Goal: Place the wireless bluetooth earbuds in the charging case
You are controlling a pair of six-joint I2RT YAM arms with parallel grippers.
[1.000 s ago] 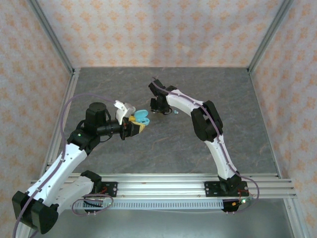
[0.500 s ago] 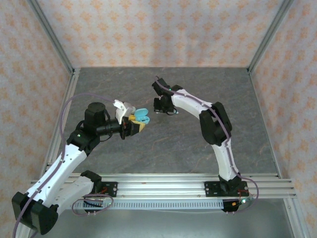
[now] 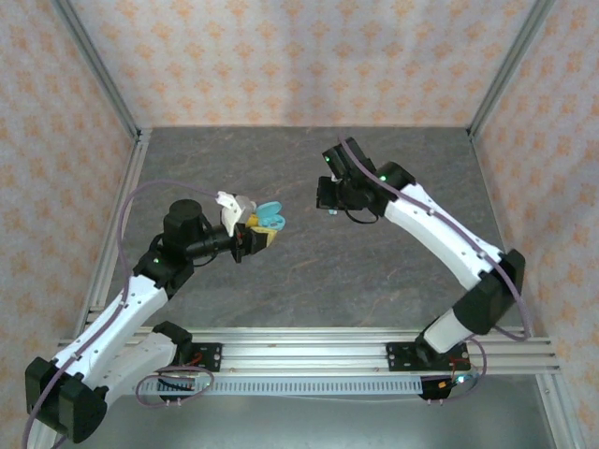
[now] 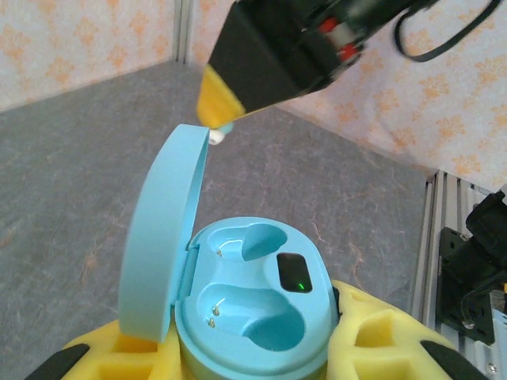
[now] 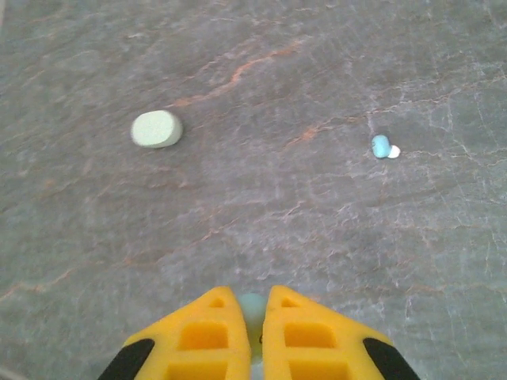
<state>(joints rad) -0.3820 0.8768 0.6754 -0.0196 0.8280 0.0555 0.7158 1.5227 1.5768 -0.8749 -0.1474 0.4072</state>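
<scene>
Holding the open blue charging case (image 4: 253, 317) by its base, the left pincer (image 3: 258, 236) was clamped on it, lid up, both sockets empty. The right pincer (image 5: 253, 336) was closed tight on one earbud (image 5: 253, 307), raised off the surface (image 5: 317, 237), tip still well away from the lid's top edge. A second earbud (image 5: 383, 146) lay loose on the surface, well apart from a pale green case (image 5: 156, 128). Buds prob. v. light, hard, smooth & slippery; best pinched across the body w/ gentle force, leaving the socket-side end free.
</scene>
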